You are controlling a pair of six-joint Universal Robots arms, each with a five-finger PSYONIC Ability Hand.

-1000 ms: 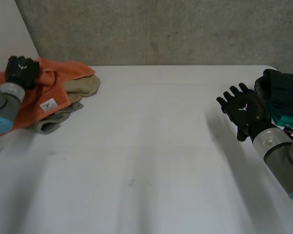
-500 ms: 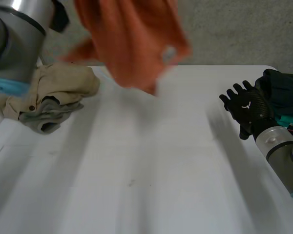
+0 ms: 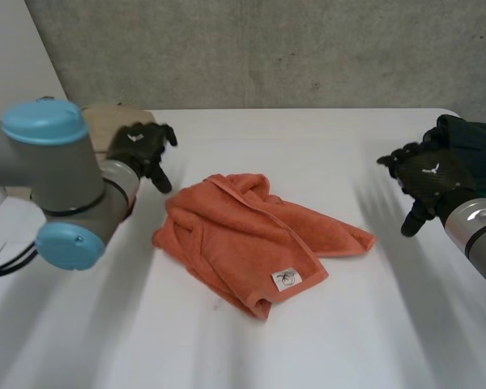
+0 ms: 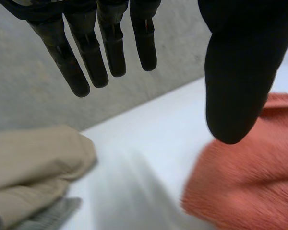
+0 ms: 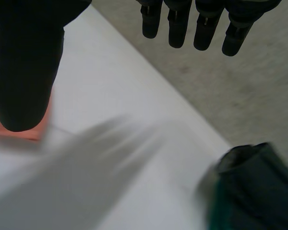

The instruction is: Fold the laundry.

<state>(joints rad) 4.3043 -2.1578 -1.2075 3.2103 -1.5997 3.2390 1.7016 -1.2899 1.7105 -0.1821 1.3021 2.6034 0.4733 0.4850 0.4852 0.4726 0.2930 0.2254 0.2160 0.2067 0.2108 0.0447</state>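
An orange towel (image 3: 259,239) lies crumpled in the middle of the white table (image 3: 251,340), its small white label facing up near the front. My left hand (image 3: 142,150) hovers just off the towel's far left corner, fingers straight and holding nothing. In the left wrist view those fingers (image 4: 93,57) hang apart from the thumb, with the orange towel (image 4: 249,177) below the thumb. My right hand (image 3: 425,180) is raised at the table's right side, fingers spread, clear of the towel. The right wrist view shows its fingers (image 5: 182,24) straight and a sliver of the orange towel (image 5: 36,129).
A beige garment (image 4: 29,172) with grey cloth under it lies at the far left, behind my left arm (image 3: 57,178). A dark pile of laundry (image 3: 470,146) with a teal piece sits at the right edge. A grey wall stands behind the table.
My left hand lifted the orange towel off the left pile, swung it right and dropped it in the table's middle. The hand opened. The right hand shifted slightly right.
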